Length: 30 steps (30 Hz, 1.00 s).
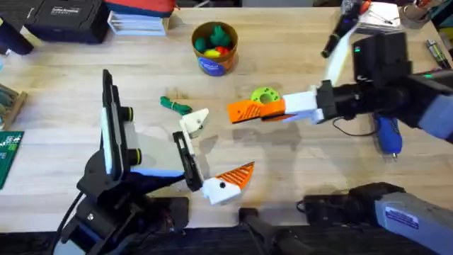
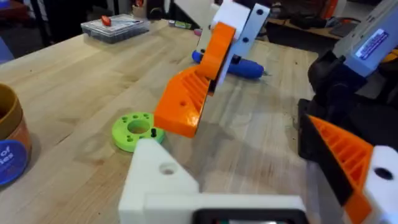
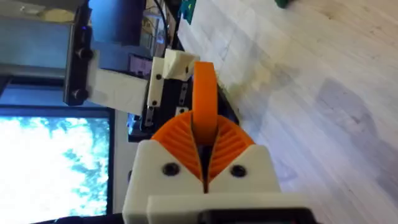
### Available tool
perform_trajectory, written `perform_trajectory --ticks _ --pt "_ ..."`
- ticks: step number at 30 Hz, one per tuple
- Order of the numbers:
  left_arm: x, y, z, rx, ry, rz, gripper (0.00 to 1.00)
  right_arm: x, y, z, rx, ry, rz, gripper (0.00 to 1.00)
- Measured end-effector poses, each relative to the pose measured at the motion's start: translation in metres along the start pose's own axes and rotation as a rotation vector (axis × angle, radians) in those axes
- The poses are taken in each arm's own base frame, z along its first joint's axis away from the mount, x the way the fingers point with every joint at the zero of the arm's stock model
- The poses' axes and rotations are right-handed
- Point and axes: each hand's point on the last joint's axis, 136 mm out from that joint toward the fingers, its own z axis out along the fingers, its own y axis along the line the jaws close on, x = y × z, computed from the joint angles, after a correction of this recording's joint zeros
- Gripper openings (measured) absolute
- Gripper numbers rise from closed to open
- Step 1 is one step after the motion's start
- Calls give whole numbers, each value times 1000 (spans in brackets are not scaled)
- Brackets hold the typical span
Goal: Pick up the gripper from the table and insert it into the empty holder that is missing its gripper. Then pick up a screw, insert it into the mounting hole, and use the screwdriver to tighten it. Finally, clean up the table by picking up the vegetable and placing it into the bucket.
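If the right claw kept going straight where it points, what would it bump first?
Probably the left arm's empty white holder, directly ahead of the orange-tipped gripper that the right gripper clamps; depth is unclear.

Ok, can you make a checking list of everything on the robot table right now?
Surface: pale wooden table.
Job's things: gripper piece held above the table; vegetable lying on the wood; bucket holding toy produce; screwdriver lying under the right arm.
Clutter: green disc with holes.
Pincers: right pincer shut on the gripper piece; left pincer open, with one orange finger and one bare white holder.
Cables: thin black cable near the screwdriver.
Surroundings: boxes at the table's far edge.
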Motion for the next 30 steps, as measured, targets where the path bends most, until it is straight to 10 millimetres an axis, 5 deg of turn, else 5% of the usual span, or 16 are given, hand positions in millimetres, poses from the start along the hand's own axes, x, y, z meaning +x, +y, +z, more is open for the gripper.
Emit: perform_trajectory --ticks 14,30 --pt "0 0 0 0 0 0 985 10 -1 29 -174 164 196 16" --pt "0 0 0 -2 0 5 985 5 10 52 -243 250 173 16"
